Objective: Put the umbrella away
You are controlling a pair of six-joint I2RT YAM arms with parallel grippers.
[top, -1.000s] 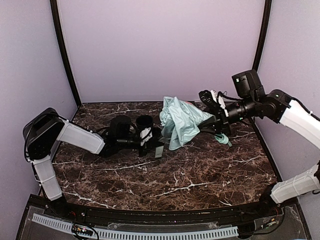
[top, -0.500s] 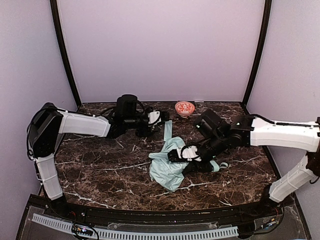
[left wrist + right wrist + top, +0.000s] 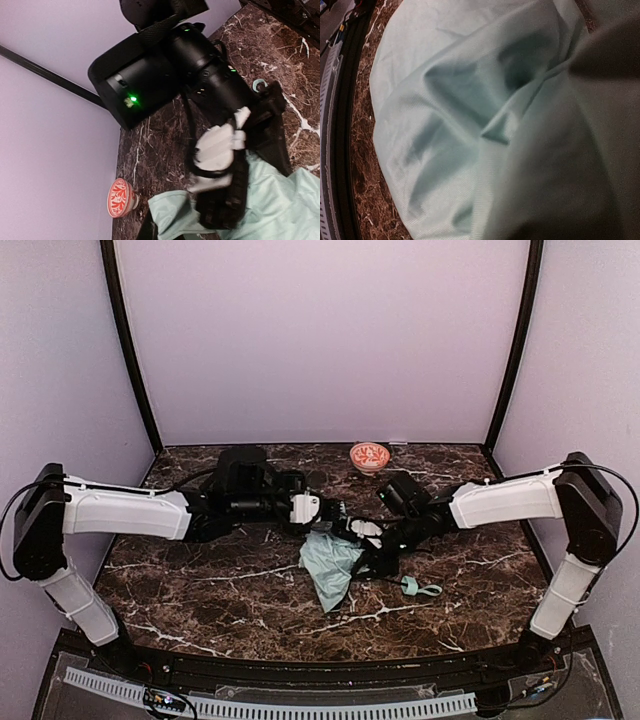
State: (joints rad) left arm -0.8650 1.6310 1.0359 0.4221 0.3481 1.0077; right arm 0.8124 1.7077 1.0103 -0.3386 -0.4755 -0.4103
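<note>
Umbrella [image 3: 328,568] bunched mid table [image 3: 460,605], well off edges — right gripper [image 3: 354,541] clamps it; left gripper [image 3: 326,516] closed alongside.

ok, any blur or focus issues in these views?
Right wrist: umbrella fabric fills the frame, its right side a soft out-of-focus smear, too close. Left wrist: mostly sharp, the green status light blooms slightly. Top external: even lighting, sharp, no strong glare on the table.
</note>
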